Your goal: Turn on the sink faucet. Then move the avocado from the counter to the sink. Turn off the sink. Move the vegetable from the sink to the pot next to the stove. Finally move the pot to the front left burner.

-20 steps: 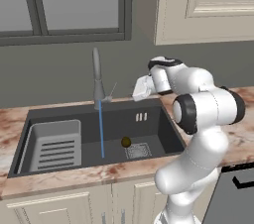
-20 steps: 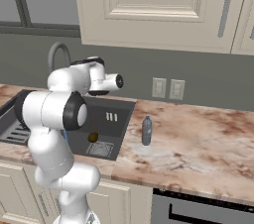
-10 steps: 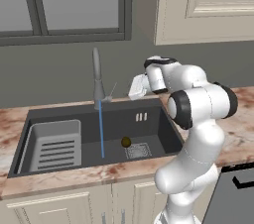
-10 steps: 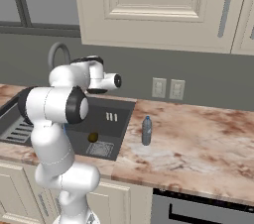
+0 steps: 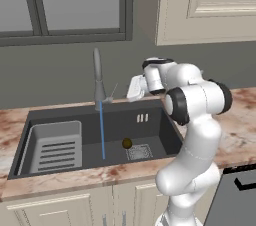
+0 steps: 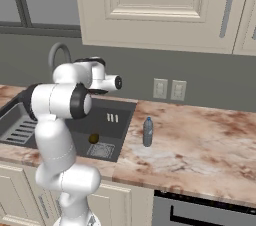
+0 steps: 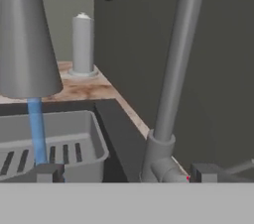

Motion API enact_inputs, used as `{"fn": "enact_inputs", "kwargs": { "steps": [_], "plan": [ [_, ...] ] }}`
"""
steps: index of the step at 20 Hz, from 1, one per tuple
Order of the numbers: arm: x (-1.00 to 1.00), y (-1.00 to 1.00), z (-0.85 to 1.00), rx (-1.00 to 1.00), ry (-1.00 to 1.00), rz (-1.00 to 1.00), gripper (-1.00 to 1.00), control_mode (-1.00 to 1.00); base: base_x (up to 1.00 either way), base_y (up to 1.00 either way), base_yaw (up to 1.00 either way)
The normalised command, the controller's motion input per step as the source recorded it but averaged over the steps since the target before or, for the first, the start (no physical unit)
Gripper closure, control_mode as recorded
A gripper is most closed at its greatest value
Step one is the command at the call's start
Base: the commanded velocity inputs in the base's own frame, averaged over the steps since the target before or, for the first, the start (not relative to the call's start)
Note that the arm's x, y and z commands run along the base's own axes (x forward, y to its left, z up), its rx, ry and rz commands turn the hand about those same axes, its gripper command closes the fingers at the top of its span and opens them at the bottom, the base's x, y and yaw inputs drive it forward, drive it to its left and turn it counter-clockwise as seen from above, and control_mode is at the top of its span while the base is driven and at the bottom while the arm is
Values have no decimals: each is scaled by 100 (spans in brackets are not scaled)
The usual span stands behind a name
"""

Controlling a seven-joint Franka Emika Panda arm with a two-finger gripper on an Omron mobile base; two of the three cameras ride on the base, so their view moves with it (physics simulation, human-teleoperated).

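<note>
Water running from sink faucet (image 5: 98, 77), avocado (image 5: 127, 143) in sink (image 5: 165, 125), right base view adds bottle (image 6: 147, 131), jaws released.

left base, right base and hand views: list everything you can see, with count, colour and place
sink faucet: 1, grey gooseneck, behind the sink, blue water stream running from its spout
sink: 1, dark grey basin set in the counter
slotted tray: 1, lighter grey, left part of the sink
avocado: 1, dark brownish-olive, on the sink floor beside the square drain grate
drain grate: 1, grey square, sink floor
counter: 1, pinkish-brown marbled, around the sink
bottle: 1, grey, upright on the counter right of the sink
wall outlets: 2, cream, on the grey wall
window: 1, dark frame, above the faucet
upper cabinets: cream, above the counter
gripper: 1, white, open, beside the faucet's lever, holding nothing
</note>
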Motion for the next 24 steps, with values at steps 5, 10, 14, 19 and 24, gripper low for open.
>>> {"fn": "enact_inputs", "kwargs": {
  "steps": [5, 10, 14, 19, 24],
  "plan": [
    [25, 6, -14, 0, -7, 3, -100, -100, 0, 0, 0],
    [25, 7, -13, 0, -5, 2, -100, -100, 0, 0, 0],
    [23, 6, -9, 0, -2, 2, -100, -100, 0, 0, 0],
    [24, 6, -4, 0, 0, 2, -100, -100, 0, 0, 0],
    [22, 0, -2, 1, 0, 0, -100, -100, 0, 0, 0]
  ]
}}
